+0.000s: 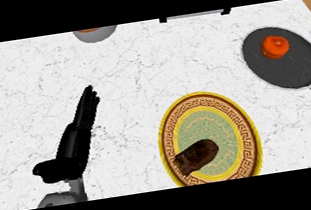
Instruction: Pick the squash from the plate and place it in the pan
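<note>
Mostly the left hand (74, 139) shows of the robot: matte black throughout, with long slim fingers (87, 104) and a thicker, rounded thumb (46, 170) at its base. Below it sits a pale grey forearm (59, 197), smooth and rounded, perhaps metallic, cut off at the lower edge.

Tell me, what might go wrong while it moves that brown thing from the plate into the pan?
The pan already holds an orange item, so the squash might bump it. The squash lies near the plate's lower edge and could roll off. Mostly the left hand shows, on the far side from the pan.
</note>
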Robot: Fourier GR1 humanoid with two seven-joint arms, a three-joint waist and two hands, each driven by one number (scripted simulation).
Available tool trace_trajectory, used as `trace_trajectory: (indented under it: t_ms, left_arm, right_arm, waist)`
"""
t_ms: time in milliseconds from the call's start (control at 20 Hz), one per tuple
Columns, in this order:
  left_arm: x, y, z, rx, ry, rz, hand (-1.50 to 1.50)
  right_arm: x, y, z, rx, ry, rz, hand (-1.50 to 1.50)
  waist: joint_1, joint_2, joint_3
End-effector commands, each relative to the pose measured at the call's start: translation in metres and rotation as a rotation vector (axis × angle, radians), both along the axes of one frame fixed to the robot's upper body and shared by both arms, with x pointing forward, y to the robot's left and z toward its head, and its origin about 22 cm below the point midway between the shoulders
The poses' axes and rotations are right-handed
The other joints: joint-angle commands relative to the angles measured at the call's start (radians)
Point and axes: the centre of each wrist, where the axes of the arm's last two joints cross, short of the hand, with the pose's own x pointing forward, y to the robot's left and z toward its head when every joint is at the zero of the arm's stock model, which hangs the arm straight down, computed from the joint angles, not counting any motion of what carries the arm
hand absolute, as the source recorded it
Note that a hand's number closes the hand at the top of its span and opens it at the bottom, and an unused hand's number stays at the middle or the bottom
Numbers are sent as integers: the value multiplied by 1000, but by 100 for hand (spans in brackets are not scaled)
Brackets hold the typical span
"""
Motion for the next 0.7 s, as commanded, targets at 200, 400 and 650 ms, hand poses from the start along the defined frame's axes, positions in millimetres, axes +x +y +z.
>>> trace_trajectory:
  t_ms: [200, 400, 650]
  left_arm:
    - [-5, -8, 2, -10, 10, -1, 0]
    - [-5, 1, -5, 3, 6, 3, 0]
    - [-7, 13, 17, 0, -2, -5, 0]
  right_arm:
    - [-37, -22, -11, -6, -13, 67, -150]
    - [-37, -10, -27, -26, -12, 72, -150]
    - [-28, -8, -21, -62, -8, 65, -150]
  waist:
    - [-11, -6, -1]
    - [-4, -3, 0]
    - [-6, -6, -1]
